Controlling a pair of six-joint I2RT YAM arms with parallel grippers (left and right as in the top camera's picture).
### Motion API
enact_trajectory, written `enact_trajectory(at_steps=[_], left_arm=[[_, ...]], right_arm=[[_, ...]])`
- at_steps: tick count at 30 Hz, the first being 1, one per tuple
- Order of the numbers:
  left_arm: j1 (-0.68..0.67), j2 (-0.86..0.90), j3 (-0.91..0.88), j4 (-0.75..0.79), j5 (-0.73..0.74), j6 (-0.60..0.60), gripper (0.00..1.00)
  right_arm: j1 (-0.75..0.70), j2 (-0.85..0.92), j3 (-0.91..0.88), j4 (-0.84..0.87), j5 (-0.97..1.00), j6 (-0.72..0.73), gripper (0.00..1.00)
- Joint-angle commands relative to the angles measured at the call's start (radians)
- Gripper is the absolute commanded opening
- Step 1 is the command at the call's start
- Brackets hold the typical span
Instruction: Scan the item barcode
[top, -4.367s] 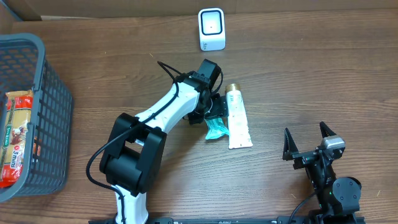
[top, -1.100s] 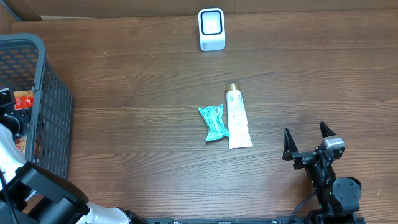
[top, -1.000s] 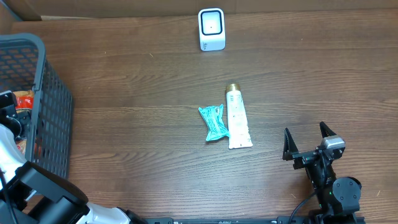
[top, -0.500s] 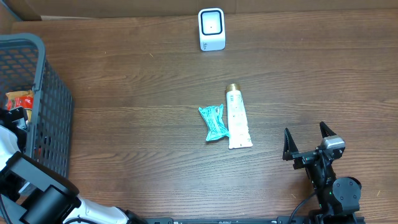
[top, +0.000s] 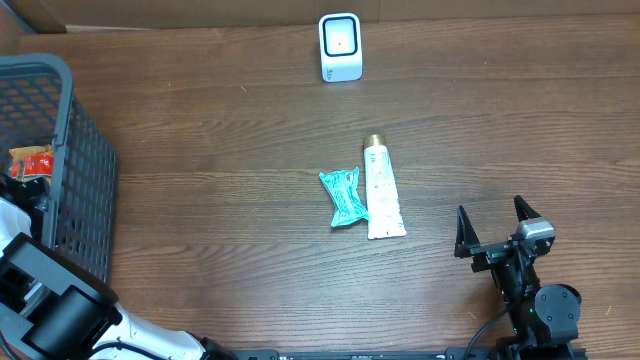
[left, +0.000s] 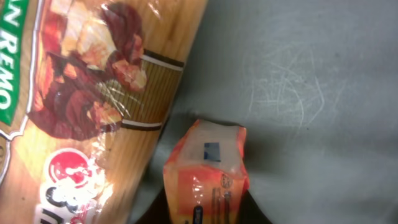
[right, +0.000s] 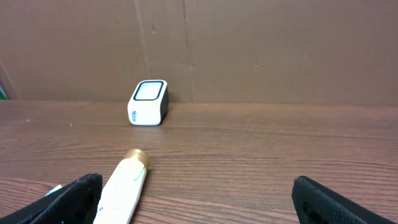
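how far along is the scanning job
Done, apparently: white tube and teal sachet lie out on the table. In hand: left gripper pinches an orange packet inside the basket. Left: carrying it to the scanner; a larger snack pack lies beside it.

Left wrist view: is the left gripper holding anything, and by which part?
The left gripper pinches the small orange packet by its near end; the far sealed end sticks out free. The right gripper holds nothing.
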Motion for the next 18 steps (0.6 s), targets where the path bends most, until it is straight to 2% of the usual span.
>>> enact_trajectory(at_steps=[1, 4, 8, 13, 18], left_arm=[[0.002, 0.003, 0.000, 0.006, -0.005, 0.001, 0.04], [0.002, -0.011, 0.011, -0.001, -0.005, -0.009, 0.04], [0.002, -0.053, 0.077, -0.021, 0.006, -0.114, 0.04], [0.001, -0.129, 0.286, -0.154, 0.060, -0.211, 0.04], [-0.010, -0.219, 0.502, -0.303, 0.201, -0.347, 0.04]], right_arm=[[0.004, -0.012, -0.011, 0.005, 0.006, 0.003, 1.00], [0.004, -0.012, -0.011, 0.005, 0.006, 0.003, 1.00], [0.004, -0.012, -0.011, 0.005, 0.006, 0.003, 1.00], [0.004, -0.012, -0.011, 0.005, 0.006, 0.003, 1.00], [0.004, -0.012, -0.011, 0.005, 0.006, 0.003, 1.00]])
